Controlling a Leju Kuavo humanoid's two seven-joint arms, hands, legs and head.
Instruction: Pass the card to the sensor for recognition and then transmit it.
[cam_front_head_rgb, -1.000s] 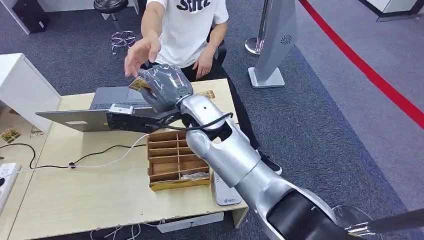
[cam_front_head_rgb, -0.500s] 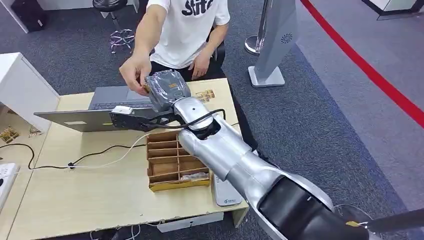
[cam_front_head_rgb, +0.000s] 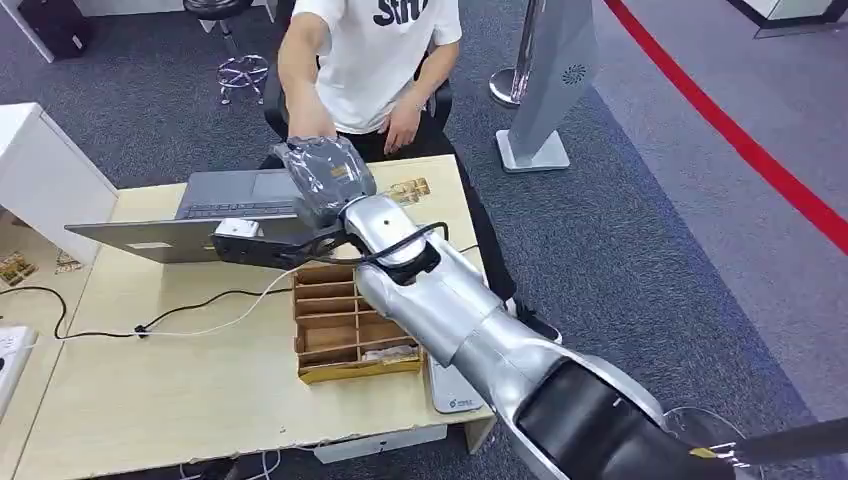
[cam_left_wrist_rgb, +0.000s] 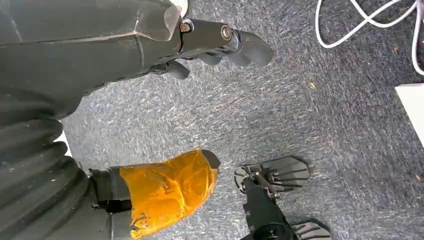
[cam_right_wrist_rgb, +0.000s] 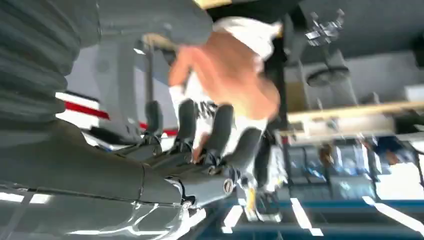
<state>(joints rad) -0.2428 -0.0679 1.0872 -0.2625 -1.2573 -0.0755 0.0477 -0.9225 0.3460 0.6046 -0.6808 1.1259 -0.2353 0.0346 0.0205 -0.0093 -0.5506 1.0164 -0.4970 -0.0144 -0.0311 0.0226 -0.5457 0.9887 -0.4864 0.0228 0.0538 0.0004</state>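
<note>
Grey carpet, pale table (cam_front_head_rgb: 150, 380), laptop (cam_front_head_rgb: 230, 190). Right hand (cam_front_head_rgb: 325, 180) out over laptop, meeting person's hand (cam_right_wrist_rgb: 225, 75); grip impossible to tell, card hidden, presumably between them. Risk: mistimed release, dropped card. Left hand (cam_left_wrist_rgb: 100, 55) hanging, fingers apart, holding nothing.

Dark grey-blue carpet (cam_front_head_rgb: 640, 230) is covering the floor, with a red barrier belt strung diagonally above it. A pale wooden table (cam_front_head_rgb: 170, 385) is standing on it, beside a white cabinet (cam_front_head_rgb: 45, 170). A black round stool with chrome base (cam_front_head_rgb: 235, 50) is sitting behind, and a grey freestanding sign panel (cam_front_head_rgb: 550, 85) is rising nearby.
</note>
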